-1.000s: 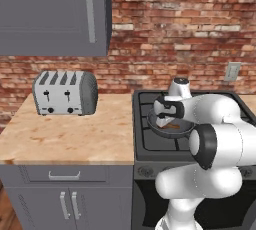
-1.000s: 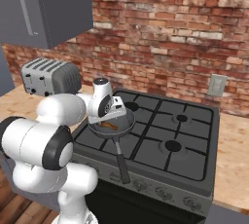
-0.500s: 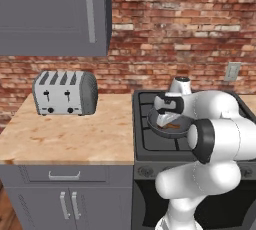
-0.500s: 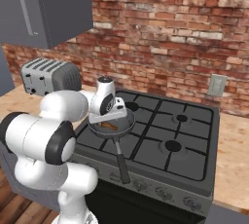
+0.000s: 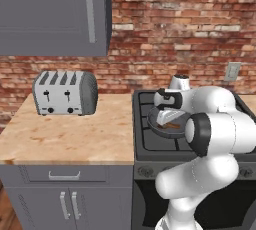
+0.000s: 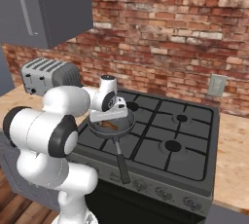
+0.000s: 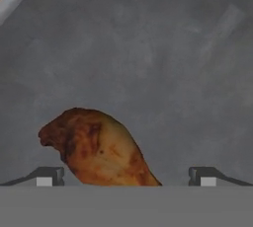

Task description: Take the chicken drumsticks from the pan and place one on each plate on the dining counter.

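Note:
The dark grey pan (image 5: 158,127) sits on the front left burner of the stove, its long handle (image 6: 121,161) pointing toward the stove's front edge. One reddish-brown chicken drumstick (image 7: 99,149) lies on the pan's floor (image 7: 148,58); it also shows as a brown streak (image 6: 110,126) under the hand. My gripper (image 7: 126,176) is down inside the pan and open, its two fingertips (image 7: 49,175) standing on either side of the drumstick without touching it. In the base views the gripper (image 5: 168,116) hangs just over the pan (image 6: 127,121). The plates and the dining counter are out of view.
A silver toaster (image 5: 65,93) stands on the wooden worktop (image 5: 70,136) left of the black stove (image 6: 170,140). A brick wall runs behind, with grey upper cabinets (image 5: 50,14) at the left. My own white elbow (image 5: 215,134) bulks in front of the stove.
The hand has stayed over the pan with its jaws open, while the elbow has shifted a little. The drumstick and the pan have not moved.

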